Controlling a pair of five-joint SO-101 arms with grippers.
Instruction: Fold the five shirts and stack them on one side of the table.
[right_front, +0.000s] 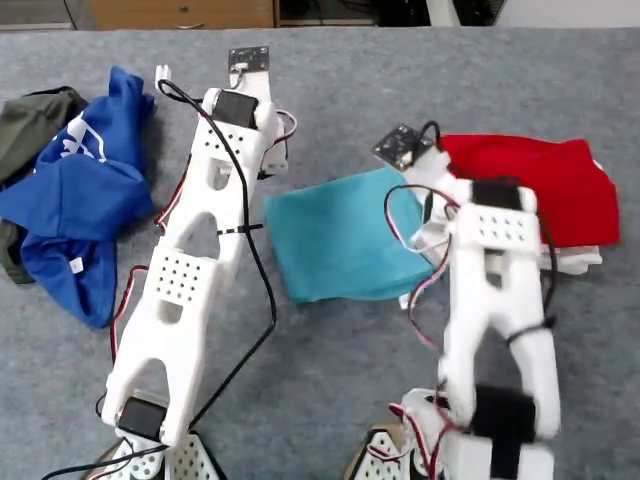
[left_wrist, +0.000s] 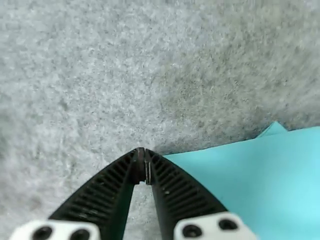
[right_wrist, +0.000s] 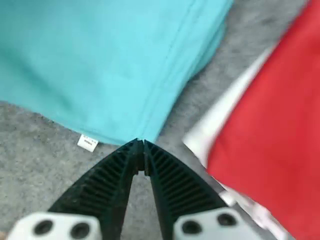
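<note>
Teal shirt (right_front: 340, 245) lies folded flat mid-table, between the two arms.
High view: red shirt (right_front: 540, 185) at right, on a white shirt (right_front: 580, 262); blue shirt (right_front: 80, 200) crumpled at left over a green shirt (right_front: 30, 125). Left wrist view: left gripper (left_wrist: 141, 167) closed tip to tip over the grey table (left_wrist: 150, 60), with the teal shirt's edge just beside it. Right wrist view: right gripper (right_wrist: 141, 157) closed, tips at the teal shirt's folded hem, red shirt near.
</note>
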